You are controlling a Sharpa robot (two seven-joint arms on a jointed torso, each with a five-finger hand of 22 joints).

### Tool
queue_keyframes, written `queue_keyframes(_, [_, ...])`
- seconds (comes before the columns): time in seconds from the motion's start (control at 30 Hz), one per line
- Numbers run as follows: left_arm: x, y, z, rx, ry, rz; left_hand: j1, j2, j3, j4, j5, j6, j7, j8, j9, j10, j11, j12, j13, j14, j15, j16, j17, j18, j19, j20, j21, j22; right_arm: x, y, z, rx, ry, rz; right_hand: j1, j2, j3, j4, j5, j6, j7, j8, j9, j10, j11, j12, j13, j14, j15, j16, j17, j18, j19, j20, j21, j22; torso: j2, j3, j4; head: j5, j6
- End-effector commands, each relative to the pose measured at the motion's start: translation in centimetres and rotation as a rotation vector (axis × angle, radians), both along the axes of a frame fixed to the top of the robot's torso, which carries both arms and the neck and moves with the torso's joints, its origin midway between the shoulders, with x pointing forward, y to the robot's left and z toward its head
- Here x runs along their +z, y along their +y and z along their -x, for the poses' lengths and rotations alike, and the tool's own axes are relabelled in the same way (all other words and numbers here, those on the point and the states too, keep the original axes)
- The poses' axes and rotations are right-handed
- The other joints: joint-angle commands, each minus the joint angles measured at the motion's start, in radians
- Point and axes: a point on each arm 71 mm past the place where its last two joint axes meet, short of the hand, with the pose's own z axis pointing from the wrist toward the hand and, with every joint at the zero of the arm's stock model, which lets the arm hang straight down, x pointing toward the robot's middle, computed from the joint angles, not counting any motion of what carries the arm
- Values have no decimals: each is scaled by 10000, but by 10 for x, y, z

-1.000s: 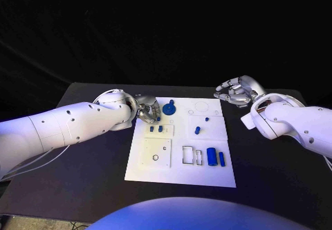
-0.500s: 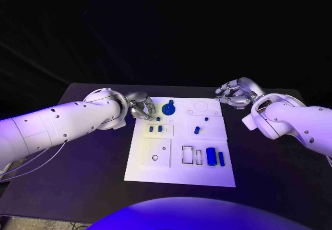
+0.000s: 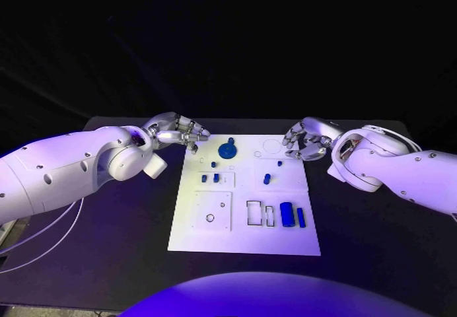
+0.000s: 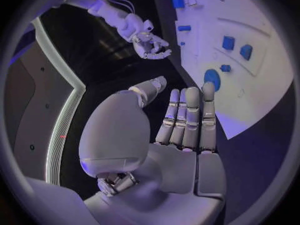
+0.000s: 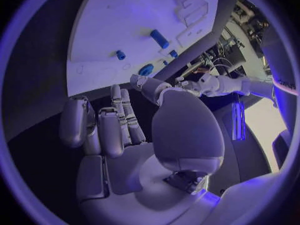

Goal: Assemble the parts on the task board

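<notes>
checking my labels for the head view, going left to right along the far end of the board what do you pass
left hand → round blue part → empty ring outline on the task board → right hand

Dark room, black table

The black table (image 3: pixel 114 218) fills the lower half of the frame; black backdrop (image 3: pixel 228 59) spans the upper half.

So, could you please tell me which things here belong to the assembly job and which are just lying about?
Part of the job:
- task board
- round blue part
- two long blue parts
- small blue parts
- left hand, empty
- right hand, empty

Just there:
- black table
</notes>
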Motion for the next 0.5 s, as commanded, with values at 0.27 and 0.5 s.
queue_keyframes(0.27, [12, -1, 2, 1150, -181, 2773, 27, 157, -80, 34, 107, 258, -34, 211, -5, 631, -117, 254, -173, -99, -91, -229, -361, 123, -80, -57, -266, -234, -10, 18, 2, 693, -677, 2559, -31, -112, -124, -65, -82, 121, -4, -81, -32, 190, 1, -111, -145, 124, 67, 55, -22, 6, 176, 0, 205, 1533, 3, -19, 14, -36, 1])
queue_keyframes(0.5, [13, 0, 3, 1298, -316, 2962, 49, 176, -67, 39, 154, 254, -35, 205, -22, 738, -124, 239, -243, -91, -111, -306, -453, 125, -52, -78, -310, -290, -17, 28, 1, 816, -611, 2838, -12, -104, -123, -90, -14, 150, -10, -88, -41, 234, -3, -162, -202, 153, 60, 93, 30, -13, 234, -3, 297, 1569, 14, 6, 28, -41, 1])
